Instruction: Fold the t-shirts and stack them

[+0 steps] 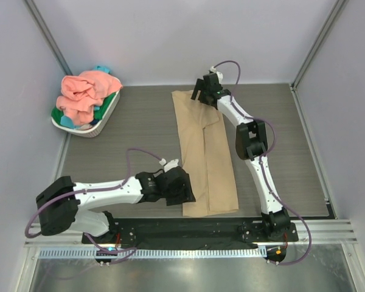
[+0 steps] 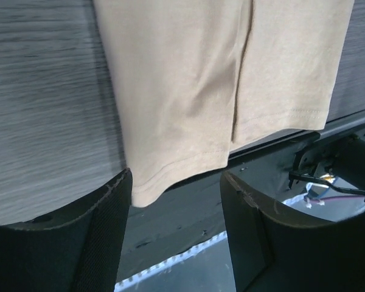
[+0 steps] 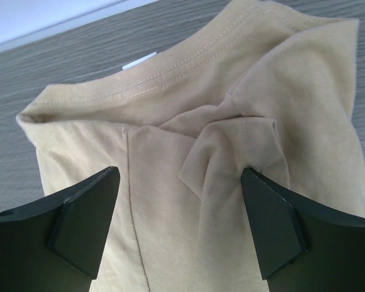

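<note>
My tan t-shirt (image 1: 205, 155) lies folded lengthwise only; left pincer (image 2: 176, 182) and right pincer (image 3: 179, 176) gape empty; other t-shirts (image 1: 85, 92) wait in the basket (image 1: 107, 118).

1. No writing, brand name, number or sign could be read in any of the three views.
2. A small white label (image 3: 140, 61) peeked out just behind the collar of the tan t-shirt (image 3: 188, 91) in the right wrist view. It was too small and too far off for any print on it to be made out.
</note>
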Available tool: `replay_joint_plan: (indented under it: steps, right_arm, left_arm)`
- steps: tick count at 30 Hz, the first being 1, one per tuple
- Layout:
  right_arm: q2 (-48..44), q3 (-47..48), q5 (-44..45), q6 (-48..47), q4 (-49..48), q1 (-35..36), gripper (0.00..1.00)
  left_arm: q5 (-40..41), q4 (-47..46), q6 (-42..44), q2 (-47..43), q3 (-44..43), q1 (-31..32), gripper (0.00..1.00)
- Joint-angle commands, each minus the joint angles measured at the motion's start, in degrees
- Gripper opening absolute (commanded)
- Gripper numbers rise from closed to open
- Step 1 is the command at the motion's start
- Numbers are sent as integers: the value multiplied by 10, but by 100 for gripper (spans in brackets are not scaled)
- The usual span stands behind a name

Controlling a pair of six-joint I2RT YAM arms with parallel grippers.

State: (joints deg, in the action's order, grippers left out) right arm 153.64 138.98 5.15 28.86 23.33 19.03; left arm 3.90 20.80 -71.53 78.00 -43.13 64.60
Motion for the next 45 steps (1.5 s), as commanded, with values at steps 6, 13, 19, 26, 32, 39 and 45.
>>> replay_joint_plan:
  steps: [6, 13, 19, 26, 32, 39, 45]
  right_arm:
    - [12, -41, 158, 81, 90, -23, 88]
    - [14, -50, 67, 74, 35, -38, 89]
    - [-10, 2, -92, -28, 13, -30, 90]
    - [-270, -188, -54, -86, 13, -30, 92]
    - [-621, -565, 64, -9, 48, -30, 92]
    - [-959, -996, -2, 129, 96, -26, 90]
    - [-1122, -1100, -12, 250, 189, 44, 84]
  left_arm:
    - [115, 167, -11, -107, -2, 19, 61]
    - [165, 243, -41, -202, 14, 27, 61]
    - [182, 250, -33, -217, 22, 32, 61]
    - [169, 170, -3, -169, 25, 40, 61]
    - [139, 28, 0, -132, 82, 47, 59]
    - [124, -66, -3, -50, 103, 59, 55]
    - [147, -115, -34, -17, 115, 78, 54]
